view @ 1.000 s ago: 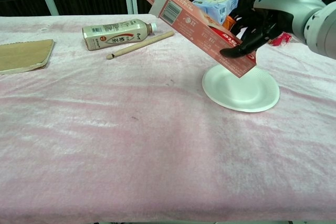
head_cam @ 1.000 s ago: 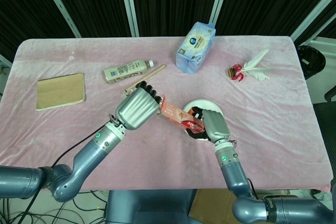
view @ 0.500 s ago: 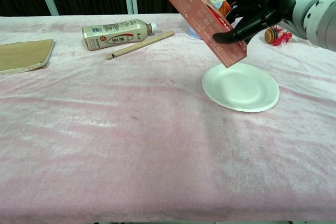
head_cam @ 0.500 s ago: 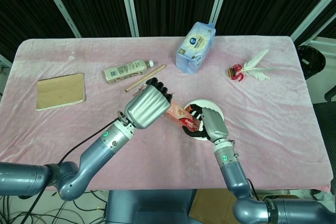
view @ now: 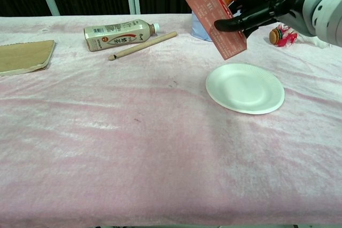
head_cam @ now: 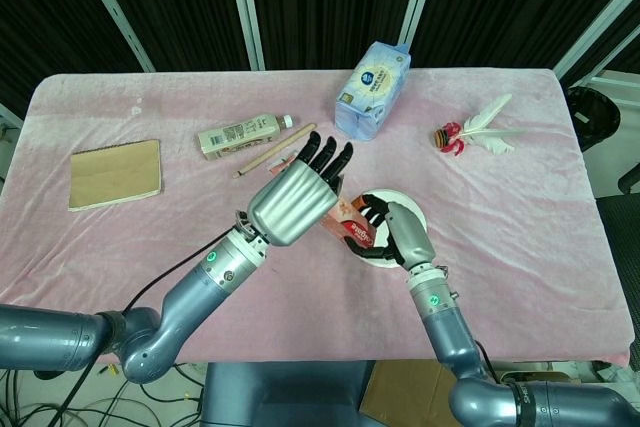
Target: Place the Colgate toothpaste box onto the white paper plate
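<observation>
The red Colgate toothpaste box (view: 211,14) hangs steeply tilted in the air above the far left of the white paper plate (view: 245,87). My right hand (view: 275,1) grips its lower end, with dark fingers wrapped over the face. In the head view only a small red part of the box (head_cam: 348,227) shows between my two hands. My left hand (head_cam: 296,199) hovers beside it with its fingers spread straight and holds nothing. My right hand (head_cam: 398,232) covers much of the plate (head_cam: 398,198). The chest view does not show the left hand.
A beige bottle (view: 120,33) and a wooden stick (view: 143,45) lie at the back left. A brown notebook (head_cam: 115,173) sits far left. A blue packet (head_cam: 373,89) stands behind the plate, and a feather toy (head_cam: 480,132) lies at the back right.
My left hand has spread its fingers and let go of the box. My right hand has raised the box higher and more upright, away from the plate.
</observation>
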